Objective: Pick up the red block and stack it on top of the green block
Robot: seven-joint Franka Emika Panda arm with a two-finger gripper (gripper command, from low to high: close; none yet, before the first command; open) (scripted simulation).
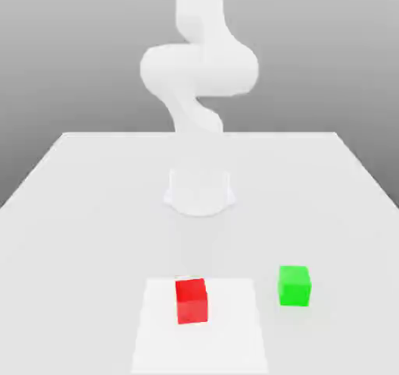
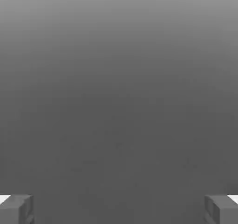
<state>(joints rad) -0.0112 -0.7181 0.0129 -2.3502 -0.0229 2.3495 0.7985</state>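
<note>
From the exterior view I see the small bright red plain cube resting on a paler square patch of the white table, close to the near edge. The small bright green plain cube sits near it on the exterior view's right, apart from it, on the bare table. Both are well forward of the white arm, which rears up behind its round base. A cube has no long axis, so I judge any square-on grip will do; the red one's faces look slightly turned against the table edge.

In the hand view the gripper has its two grey fingertips standing wide apart with nothing between them, only plain grey beyond. So I judge the red cube lies off the hand's present line of sight, and I must swing toward it first.
</note>
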